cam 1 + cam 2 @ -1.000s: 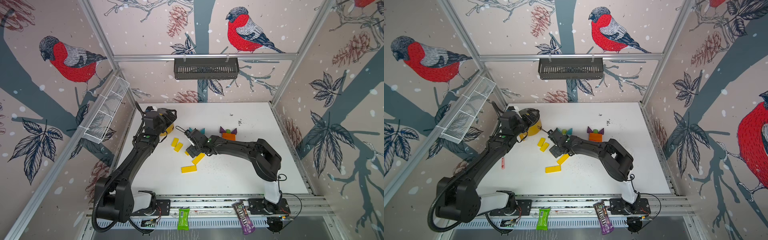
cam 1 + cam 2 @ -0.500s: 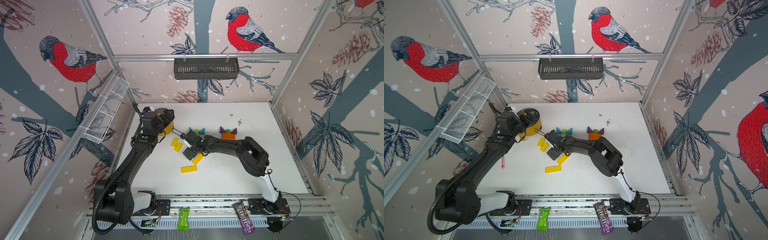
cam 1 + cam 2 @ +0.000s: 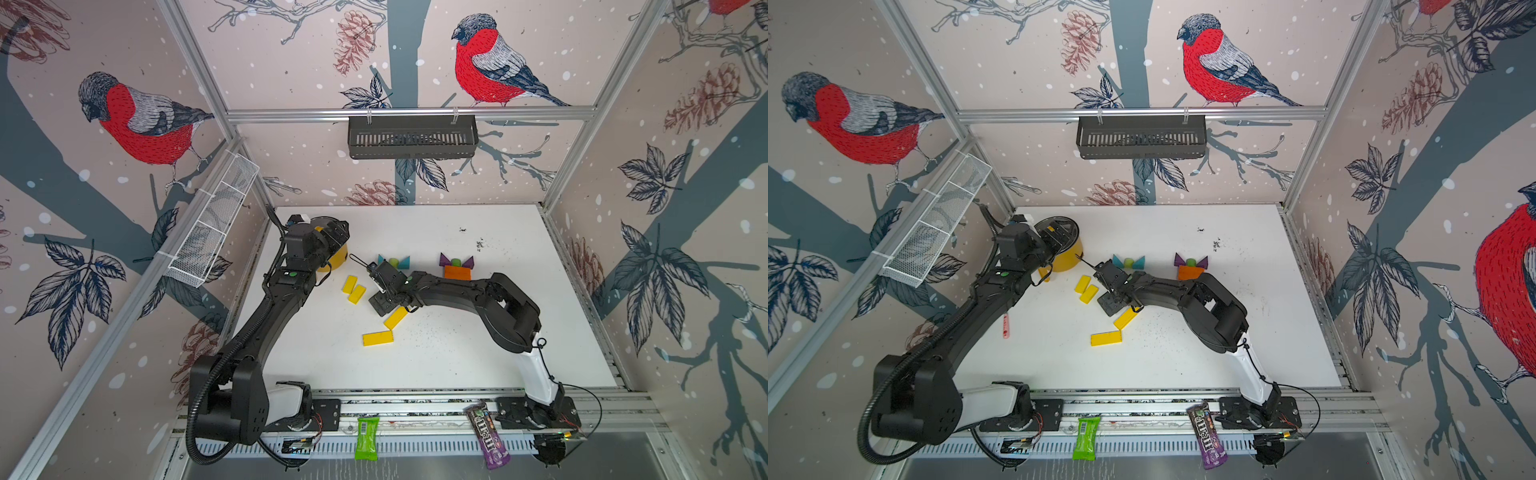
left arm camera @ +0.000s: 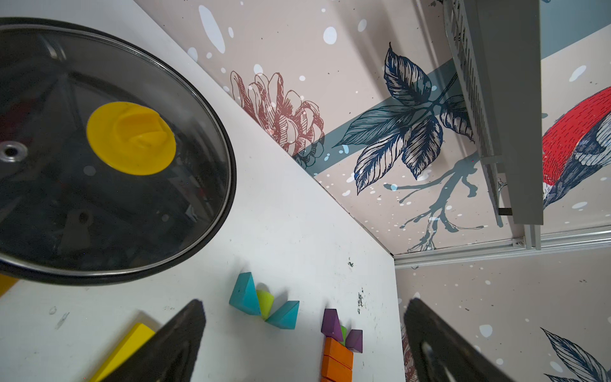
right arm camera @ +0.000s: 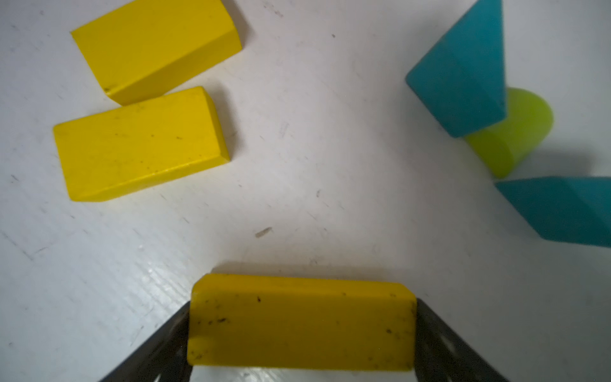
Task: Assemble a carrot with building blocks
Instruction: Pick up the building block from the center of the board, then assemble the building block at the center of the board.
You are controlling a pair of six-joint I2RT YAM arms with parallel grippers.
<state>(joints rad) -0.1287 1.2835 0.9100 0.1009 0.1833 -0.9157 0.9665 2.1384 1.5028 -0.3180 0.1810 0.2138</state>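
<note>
My right gripper [image 5: 302,306] is shut on a yellow bar [image 5: 301,327], one finger against each end, low over the table. In both top views this gripper [image 3: 382,293] [image 3: 1113,293] covers all of that bar [image 3: 395,318]. Two more yellow bars [image 3: 353,289] [image 5: 139,142] lie beside it, and two others lie nearer the front. Two teal triangles with a lime piece [image 3: 394,262] [image 4: 264,304] sit just behind. Orange bars topped by purple triangles [image 3: 457,270] [image 4: 337,354] lie to the right. My left gripper [image 3: 332,237] [image 4: 304,317] hangs open and empty.
A yellow pot [image 3: 337,259] with a dark glass lid [image 4: 99,148] stands at the back left under my left gripper. A white wire basket [image 3: 212,224] hangs on the left wall and a black one [image 3: 411,137] on the back wall. A pink stick [image 3: 1005,326] lies left.
My right gripper has settled a little lower over a yellow bar and its jaws have come in against the bar's ends. The left gripper has shifted slightly over the pot.
</note>
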